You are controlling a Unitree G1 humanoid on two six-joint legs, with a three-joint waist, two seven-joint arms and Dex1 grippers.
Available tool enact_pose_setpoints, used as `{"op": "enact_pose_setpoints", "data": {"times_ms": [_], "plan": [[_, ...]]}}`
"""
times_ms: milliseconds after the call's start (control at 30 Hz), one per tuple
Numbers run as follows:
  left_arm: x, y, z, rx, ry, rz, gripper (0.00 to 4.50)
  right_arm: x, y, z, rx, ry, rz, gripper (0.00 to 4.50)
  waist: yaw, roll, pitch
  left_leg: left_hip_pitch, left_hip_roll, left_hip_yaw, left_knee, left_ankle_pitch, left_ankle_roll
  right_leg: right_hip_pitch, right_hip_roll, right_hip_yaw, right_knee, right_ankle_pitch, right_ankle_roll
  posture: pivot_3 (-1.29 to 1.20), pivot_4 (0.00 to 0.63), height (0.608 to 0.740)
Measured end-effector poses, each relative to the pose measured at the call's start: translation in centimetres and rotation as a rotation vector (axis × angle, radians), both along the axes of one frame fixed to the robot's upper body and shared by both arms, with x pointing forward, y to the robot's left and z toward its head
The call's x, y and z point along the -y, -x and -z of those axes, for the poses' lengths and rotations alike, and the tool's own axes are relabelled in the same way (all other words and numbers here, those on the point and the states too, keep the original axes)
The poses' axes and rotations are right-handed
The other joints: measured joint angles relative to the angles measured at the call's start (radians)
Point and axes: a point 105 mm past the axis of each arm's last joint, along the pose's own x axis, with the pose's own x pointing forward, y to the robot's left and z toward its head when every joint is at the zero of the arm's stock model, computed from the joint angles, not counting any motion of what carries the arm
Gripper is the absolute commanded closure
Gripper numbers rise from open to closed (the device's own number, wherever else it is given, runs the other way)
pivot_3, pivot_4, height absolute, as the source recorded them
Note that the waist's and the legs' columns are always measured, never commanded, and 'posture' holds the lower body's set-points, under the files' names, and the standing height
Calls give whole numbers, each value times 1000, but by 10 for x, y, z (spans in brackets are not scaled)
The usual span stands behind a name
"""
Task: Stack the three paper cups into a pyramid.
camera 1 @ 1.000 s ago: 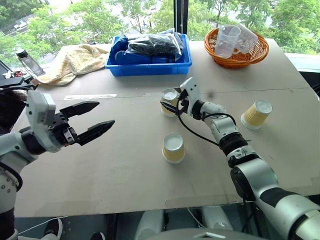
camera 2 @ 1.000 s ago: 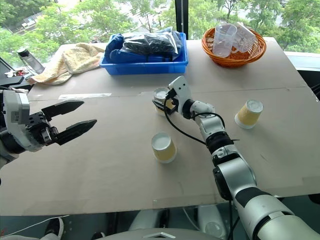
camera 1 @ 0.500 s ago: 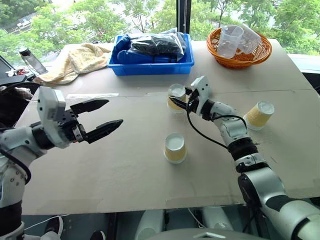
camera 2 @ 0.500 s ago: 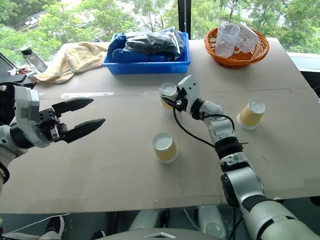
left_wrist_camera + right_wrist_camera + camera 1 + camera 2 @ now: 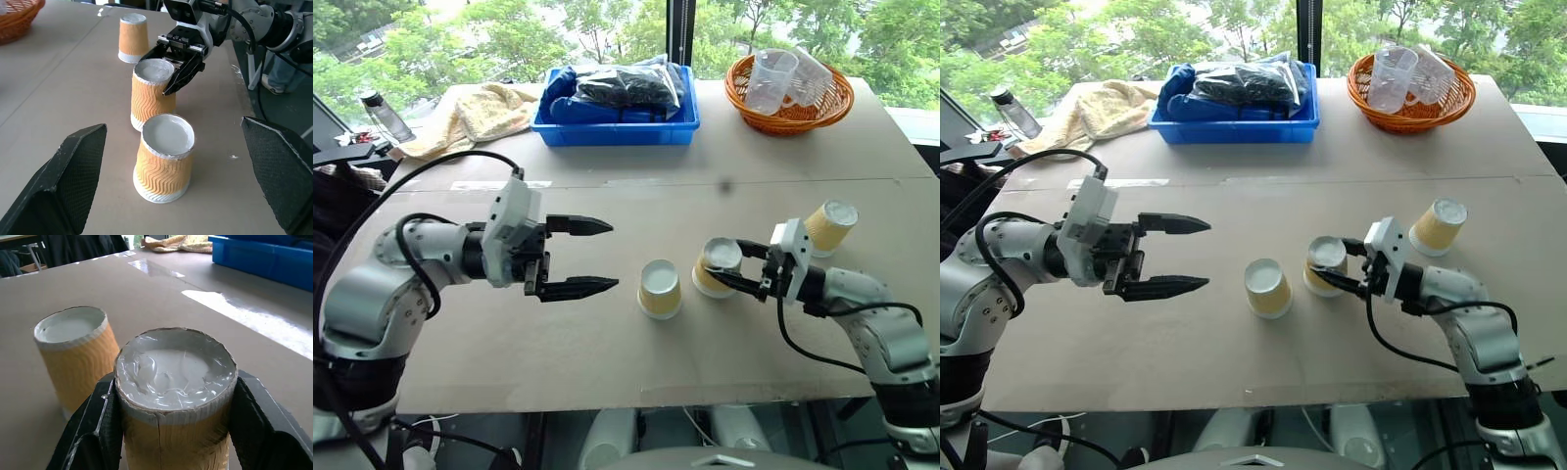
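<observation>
No legible writing; right gripper (image 5: 736,273) jaws clamp paper cup (image 5: 715,267) (upside down).

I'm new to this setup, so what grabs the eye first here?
The right gripper is clamped on an upside-down paper cup right beside a second cup mid-table. The left gripper hangs wide open, pointing at that pair. A third cup stands upside down further right.

No readable text, labels or numbers anywhere.

Two cups (image 5: 659,289) (image 5: 715,268) side by side — third (image 5: 828,226) right.
</observation>
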Motion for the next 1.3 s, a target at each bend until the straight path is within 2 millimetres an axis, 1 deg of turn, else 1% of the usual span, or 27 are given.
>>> {"op": "enact_pose_setpoints", "data": {"times_ms": [100, 200, 333, 533, 733, 767, 800, 833, 900, 1067, 1133, 1233, 1267, 1300], "plan": [[3, -3, 2, -15, -23, 60, 0, -1, 12, 8, -29, 4, -14, 2384, -3, -1, 1, 1, 0, 0, 1, -1, 2, 1, 0, 0, 1, 0, 0, 0, 150, 740], [4, -5, -1, -10, -42, 109, 0, -4, 15, 8, -20, 8, -22, 2384, -5, -2, 1, 2, 0, 0, 1, -1, 2, 2, 1, 0, 1, 0, 0, 0, 150, 740], [4, -7, 0, -13, -66, 139, 0, -17, 21, 11, -6, -6, -51, 2384, -4, -2, 2, 1, 0, 0, 1, 0, 0, 1, 1, 0, 0, 0, 0, 0, 150, 740], [4, -7, 3, -27, -75, 157, 0, -25, 22, 12, 28, -3, -61, 2384, -3, -4, 3, 1, 0, -1, 1, 0, 0, 2, 1, -1, 0, 0, 0, 0, 150, 740], [3, -6, 4, -25, -87, 162, 0, -25, 21, 15, 32, -21, -52, 2384, -3, -4, 3, 1, 0, -1, 1, 0, 0, 2, 1, -1, 0, 0, 0, 0, 150, 740], [3, -6, 4, -26, -88, 166, 0, -25, 21, 15, 32, -24, -53, 1260, -4, -4, 3, 1, 0, -1, 1, 0, 0, 2, 1, 0, 1, 0, 0, 0, 150, 740], [3, -6, 4, -26, -88, 166, 0, -25, 21, 15, 32, -25, -53, 1105, -4, -4, 3, 1, 0, -1, 1, 0, 0, 2, 1, 0, 1, 0, 0, 0, 150, 740], [3, -6, 4, -23, -91, 167, 0, -24, 21, 15, 29, -25, -52, 548, -4, -4, 3, 1, 0, -1, 1, 0, 0, 2, 1, -1, 1, 0, 0, 0, 150, 740], [2, -7, 5, -15, -100, 165, 0, -24, 20, 17, 20, -26, -49, 19, -3, -4, 3, 1, 0, -1, 1, 0, 0, 2, 1, -1, 1, 0, 0, 0, 150, 740], [0, -8, 6, -13, -108, 157, 0, -20, 18, 16, 15, -38, -39, 19, -3, -4, 3, 1, 0, -1, 2, 0, 0, 2, 1, -1, 1, 0, 0, 0, 150, 740], [0, -8, 6, -11, -108, 157, 0, -12, 17, 10, 26, -46, -17, 19, -2, -4, 3, 1, 0, -1, 2, 0, 0, 2, 1, -1, 1, 0, 0, 0, 150, 740], [2, -9, 3, -13, -94, 152, 0, 4, 23, 1, 32, -64, 31, 19, 2, -4, 3, 0, 0, -1, 2, 0, 0, 2, 1, -1, 0, 0, 0, 0, 150, 740], [3, -10, 0, -18, -65, 148, 0, 15, 26, -4, 37, -71, 77, 19, 5, -4, 3, 0, 0, -2, 2, 0, 0, 2, 1, -2, 0, 0, 0, 0, 150, 740], [4, -10, -4, -15, -45, 143, 0, 21, 26, -7, 38, -77, 102, 19, 4, -5, 3, 1, 0, -2, 2, 0, 0, 3, 1, -2, 1, 0, 0, 0, 150, 740]]}}
